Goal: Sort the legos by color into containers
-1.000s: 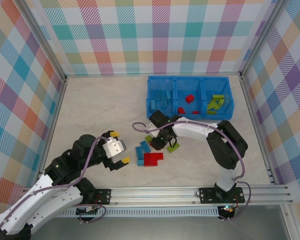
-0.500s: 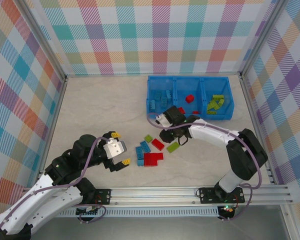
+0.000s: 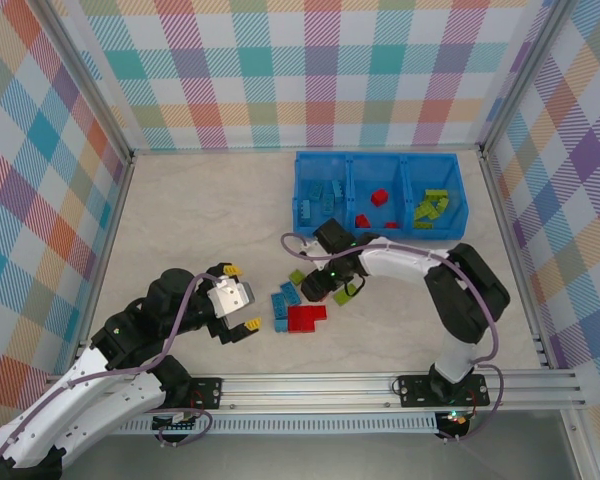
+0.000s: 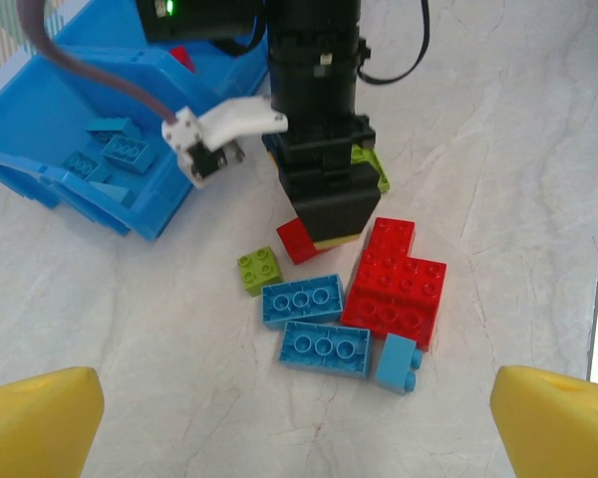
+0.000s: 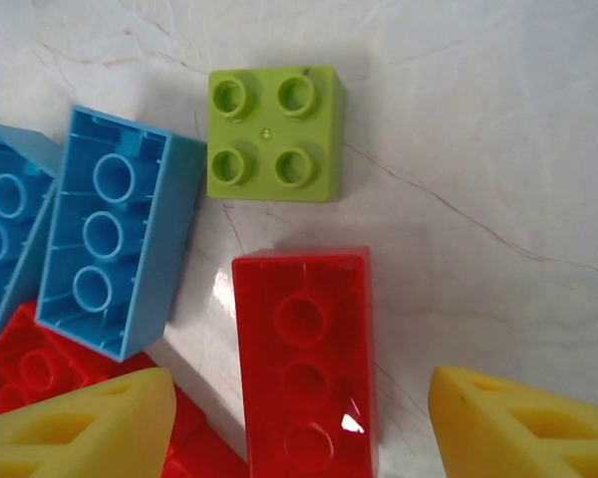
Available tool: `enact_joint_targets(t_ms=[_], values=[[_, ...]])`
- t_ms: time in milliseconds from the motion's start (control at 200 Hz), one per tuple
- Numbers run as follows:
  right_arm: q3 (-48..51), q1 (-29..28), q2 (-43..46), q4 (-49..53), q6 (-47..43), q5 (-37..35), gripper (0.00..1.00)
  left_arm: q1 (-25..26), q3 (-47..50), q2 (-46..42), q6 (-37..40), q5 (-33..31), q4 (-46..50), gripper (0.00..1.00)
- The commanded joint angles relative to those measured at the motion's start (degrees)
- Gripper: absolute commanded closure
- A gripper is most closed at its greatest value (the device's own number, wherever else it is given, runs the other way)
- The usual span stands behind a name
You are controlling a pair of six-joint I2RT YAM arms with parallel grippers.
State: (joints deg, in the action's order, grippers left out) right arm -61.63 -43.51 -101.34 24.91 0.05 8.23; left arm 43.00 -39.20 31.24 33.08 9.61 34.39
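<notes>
Right gripper (image 3: pixel 320 286) is hanging low over the loose pile on the table (image 3: pixel 180 210), just in front of the bin (image 3: pixel 430 232); its jaws are standing apart, with the yellow fingers (image 5: pixel 523 423) straddling a red bar (image 5: pixel 304 349) and leaving a gap on each side; it is grasping nothing.

In the right wrist view the red bar is lying flat, hollow side up; a lime square (image 5: pixel 274 132) is sitting studs up just beyond its far end, not touching it; a light blue bar (image 5: pixel 115 229), also hollow side up, is lying just beside the red bar on the left, with a thin strip of table showing between them.

Left gripper (image 3: pixel 242 296) is hovering near the left side of the pile, spread wide and empty; its yellow fingertips (image 4: pixel 35 423) are showing at the bottom corners of the left wrist view.

In that view a second blue bar (image 4: pixel 326 349) is lying just in front of the first; a small blue brick (image 4: pixel 399 363) is resting against a large red block (image 4: pixel 397 284); a lime bar (image 4: pixel 371 164) is peeking out from behind the right gripper.

In the top view the bin's left compartment is holding light blue bricks (image 3: pixel 320 200); the middle one is holding red bricks (image 3: pixel 378 200); the right one is holding lime bricks (image 3: pixel 432 207).
</notes>
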Motion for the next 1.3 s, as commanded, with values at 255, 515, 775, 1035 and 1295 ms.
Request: enact_joint_targets(t_ms=[255, 515, 775, 1035, 1295], values=[[-2.8, -2.8, -2.2, 1.6, 1.4, -8.5, 0.66, -0.3, 2.9, -0.8, 8.9, 8.2, 0.7, 0.00], [3.8, 4.6, 16.1, -9.1, 10.5, -7.2, 0.74, -0.5, 5.3, -3.3, 2.5, 4.2, -7.0, 0.00], [-1.5, 24.5, 17.0, -15.8, 16.9, -9.9, 0.74, -1.5, 3.0, -0.4, -4.1, -2.4, -7.1, 0.00], [-20.0, 29.6, -3.1, -9.1, 15.1, -12.0, 0.61, -1.9, 1.5, 1.9, -7.8, -4.3, -5.9, 0.00], [-17.1, 29.6, 3.8, -9.0, 17.8, -8.6, 0.46, -1.9, 2.0, 1.6, -5.0, -3.7, -4.7, 0.00]])
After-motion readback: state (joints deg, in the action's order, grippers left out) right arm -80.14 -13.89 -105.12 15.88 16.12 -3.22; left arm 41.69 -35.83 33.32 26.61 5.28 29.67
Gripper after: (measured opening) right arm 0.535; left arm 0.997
